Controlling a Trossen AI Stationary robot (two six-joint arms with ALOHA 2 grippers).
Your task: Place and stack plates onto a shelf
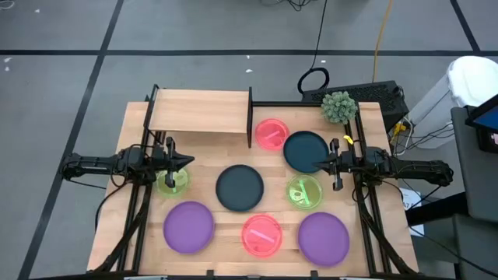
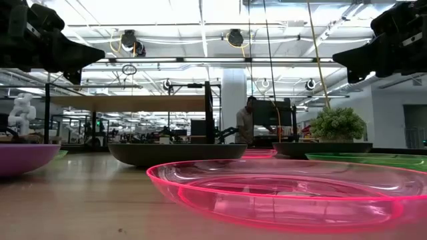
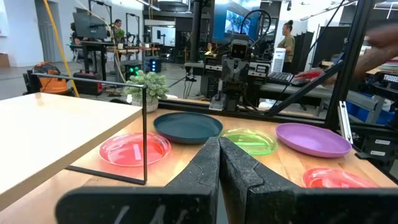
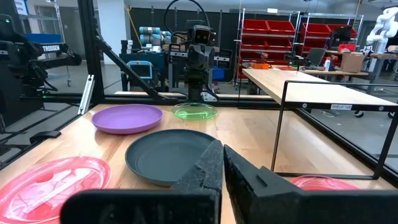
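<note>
The shelf (image 1: 202, 113), a light-wood board between black end panels, stands at the far left of the table. Several plates lie flat on the tabletop: pink (image 1: 271, 133) and dark teal (image 1: 305, 150) ones beside the shelf, a dark one (image 1: 240, 187) in the middle, two green ones (image 1: 304, 192) (image 1: 173, 180), and along the near edge a purple (image 1: 188, 226), a pink (image 1: 261, 235) and a purple one (image 1: 324, 238). My left gripper (image 1: 187, 162) is shut and empty, above the left green plate. My right gripper (image 1: 317, 165) is shut and empty, above the dark teal plate's near rim.
A small potted plant (image 1: 339, 106) stands at the far right corner of the table. The shelf's right end panel (image 1: 250, 117) stands close to the far pink plate. In the low view both arms (image 2: 40, 40) (image 2: 393, 40) hang well above the plates.
</note>
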